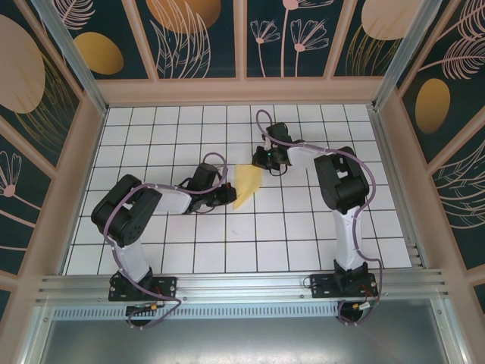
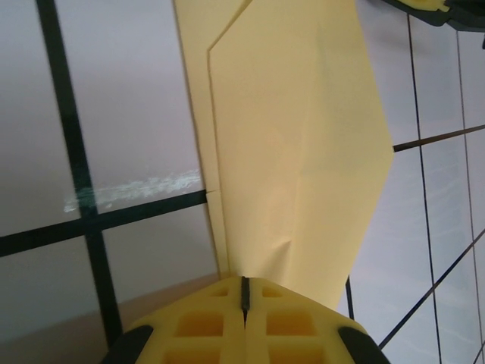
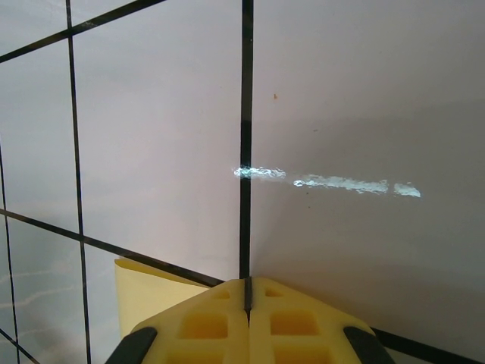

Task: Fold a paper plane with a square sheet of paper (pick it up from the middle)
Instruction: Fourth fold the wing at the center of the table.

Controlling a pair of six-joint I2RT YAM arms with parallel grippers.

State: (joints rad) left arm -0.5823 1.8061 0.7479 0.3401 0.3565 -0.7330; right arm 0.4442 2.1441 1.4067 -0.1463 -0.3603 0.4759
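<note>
- The yellow paper [image 1: 247,186] lay flat near the middle of the white gridded table [image 1: 167,136], between the two grippers.
- It was partly folded: in the left wrist view the yellow paper [image 2: 303,152] showed an overlapping layer, long straight creases and an outer edge coming to a blunt angle on the right.
- In the top view it read as a narrow shape, wider at the far end and tapering toward the near end.
- The left gripper [image 1: 229,196] sat at the paper's near left edge; its yellow fingers [image 2: 204,326] were pressed together with only a thin seam between them, and the paper ran in under their tips.
- I could not tell whether those tips were touching the sheet.
- The right gripper [image 1: 263,161] sat at the paper's far end, its jaws likewise fully closed.
- From the right wrist, a corner of paper [image 3: 148,292] showed just left of its fingers [image 3: 295,326].
- A pale streak [image 3: 326,182] lay on the tile beyond the right gripper.
- Leaf-patterned walls [image 1: 197,30] stood around the table.
</note>
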